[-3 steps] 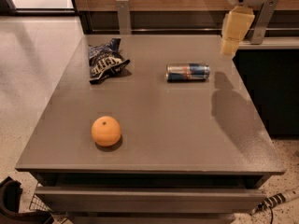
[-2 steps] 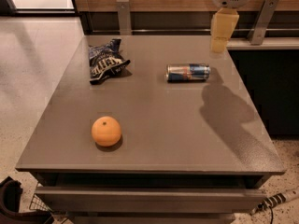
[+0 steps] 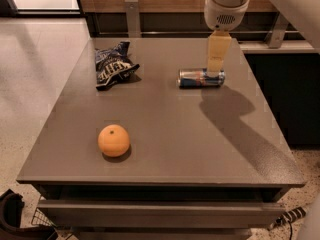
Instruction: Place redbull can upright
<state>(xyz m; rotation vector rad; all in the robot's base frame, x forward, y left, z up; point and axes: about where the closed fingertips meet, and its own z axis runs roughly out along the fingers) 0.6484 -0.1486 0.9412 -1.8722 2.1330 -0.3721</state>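
Observation:
The redbull can (image 3: 200,78) lies on its side on the grey table (image 3: 165,134), towards the back right, its long axis running left to right. It is blue and silver with a red logo. My gripper (image 3: 217,63) hangs from the white arm at the top right, its pale yellow finger pointing down just above the right half of the can. The gripper holds nothing that I can see.
A dark blue snack bag (image 3: 112,66) lies at the back left of the table. An orange (image 3: 113,140) sits near the front left. A wooden wall and metal rails run behind the table. A dark cabinet stands to the right.
My gripper has moved left and down, from beyond the table's right back corner to just above the can. The can, the bag and the orange have not moved.

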